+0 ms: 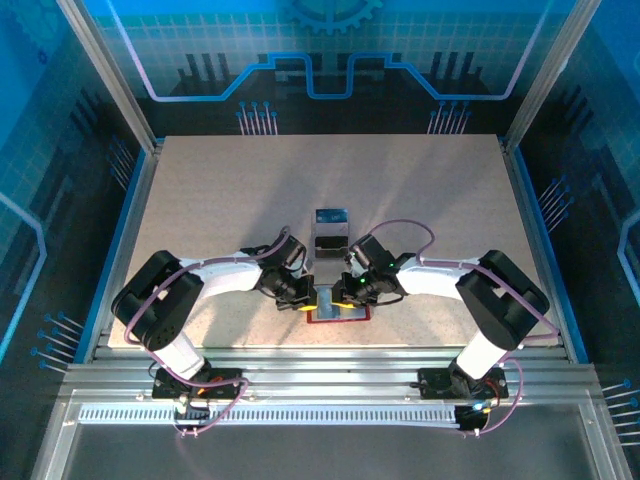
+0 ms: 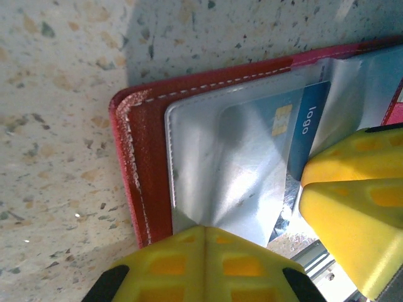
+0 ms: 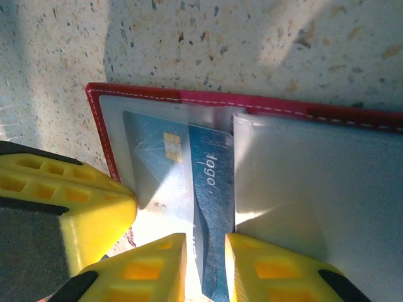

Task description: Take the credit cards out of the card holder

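The red card holder [image 1: 340, 314] lies open on the table near the front edge, between both arms. Its pale grey pockets [image 2: 220, 163] face up. My left gripper [image 2: 206, 231] is shut on the near edge of one pale pocket, pinning the card holder [image 2: 148, 138]. A blue credit card [image 3: 211, 182] with a gold chip sticks partly out of a pocket of the card holder [image 3: 189, 97]. My right gripper [image 3: 206, 267] is still part open around this card's near end, and the card bends between the fingers. In the top view the left gripper [image 1: 304, 299] and right gripper [image 1: 346, 294] nearly touch.
A clear plastic box [image 1: 330, 229] stands just behind the two grippers at the table's middle. The left gripper's yellow fingers [image 3: 82, 201] sit close beside the right one. The table's metal front rail [image 1: 320, 360] runs right in front of the card holder.
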Tool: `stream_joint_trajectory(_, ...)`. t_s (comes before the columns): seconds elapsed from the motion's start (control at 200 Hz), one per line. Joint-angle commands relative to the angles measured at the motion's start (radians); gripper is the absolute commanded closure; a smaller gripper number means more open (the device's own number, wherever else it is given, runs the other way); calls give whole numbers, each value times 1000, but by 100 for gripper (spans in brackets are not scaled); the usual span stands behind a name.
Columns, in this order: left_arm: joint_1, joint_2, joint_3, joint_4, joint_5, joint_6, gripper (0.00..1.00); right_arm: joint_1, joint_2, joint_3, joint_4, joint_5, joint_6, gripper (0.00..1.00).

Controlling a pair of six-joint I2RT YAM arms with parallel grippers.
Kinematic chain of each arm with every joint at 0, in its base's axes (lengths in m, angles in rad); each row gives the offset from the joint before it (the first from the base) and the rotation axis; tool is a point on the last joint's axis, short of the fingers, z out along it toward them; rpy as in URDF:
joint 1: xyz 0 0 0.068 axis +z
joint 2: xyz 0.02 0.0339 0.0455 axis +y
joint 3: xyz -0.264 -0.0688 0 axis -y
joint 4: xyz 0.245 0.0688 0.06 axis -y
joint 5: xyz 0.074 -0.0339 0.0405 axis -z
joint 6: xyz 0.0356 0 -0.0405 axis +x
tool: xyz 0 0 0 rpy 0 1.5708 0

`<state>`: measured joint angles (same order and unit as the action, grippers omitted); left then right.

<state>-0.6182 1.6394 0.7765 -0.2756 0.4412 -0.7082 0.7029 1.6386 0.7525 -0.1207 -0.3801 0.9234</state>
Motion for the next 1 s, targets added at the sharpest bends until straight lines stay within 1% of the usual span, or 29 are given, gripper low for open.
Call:
stream_joint_trajectory(0.0,-7,8,-8,-26,-6,-7,100,-13,26,-13,10,-21,-12,77)
stream_joint_trajectory(0.11,-7,10,-4,-36,-13,-4,100,-15,10,-14,-17,-1,-18,76)
stream_joint_trajectory(0.255,-7,21,3,-68,-33,7,100,-20,-61,-49,47,-13,-1,75)
stream_joint_trajectory(0.36,-7,29,4,-74,-38,9,100,-30,-85,-64,51,-9,0,75)
stream_joint_trajectory(0.51,-7,31,9,-85,-40,11,100,-41,-33,-68,56,-36,-12,75)
stream_joint_trajectory(0.695,-6,31,9,-91,-44,13,100,-41,20,-98,170,-93,23,75)
stream_joint_trajectory(0.995,-7,40,13,-105,-47,16,100,-43,29,-132,267,-129,51,78)
